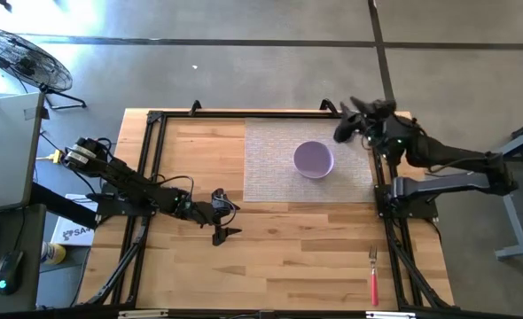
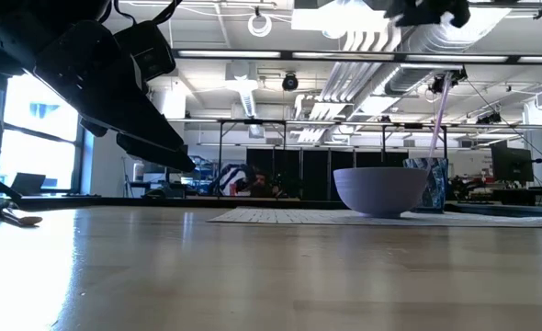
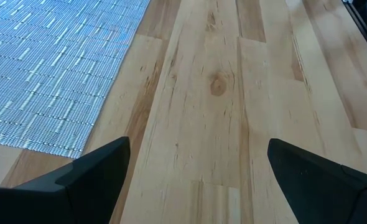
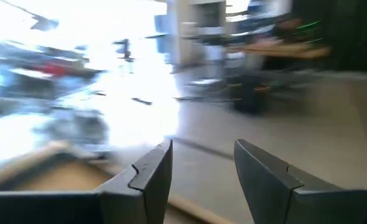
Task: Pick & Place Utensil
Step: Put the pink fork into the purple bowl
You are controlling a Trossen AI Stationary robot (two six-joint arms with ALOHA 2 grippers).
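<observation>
Red-handled fork [image 1: 373,276] lies near the table's [image 1: 288,257] front right edge, bare wood around it. Lilac bowl [image 1: 314,159] sits on the woven mat [image 1: 275,164]. Right gripper [image 1: 343,127], fingers partly apart and empty, is raised at the mat's far right corner. Left gripper [image 1: 229,218], wide open and empty, waits beside the mat's near left corner.

Grey concrete floor [image 1: 244,80], standing fan [image 1: 18,58]

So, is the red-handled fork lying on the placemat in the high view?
No, the red-handled fork lies on bare wood near the table's front right corner, well apart from the placemat.
</observation>
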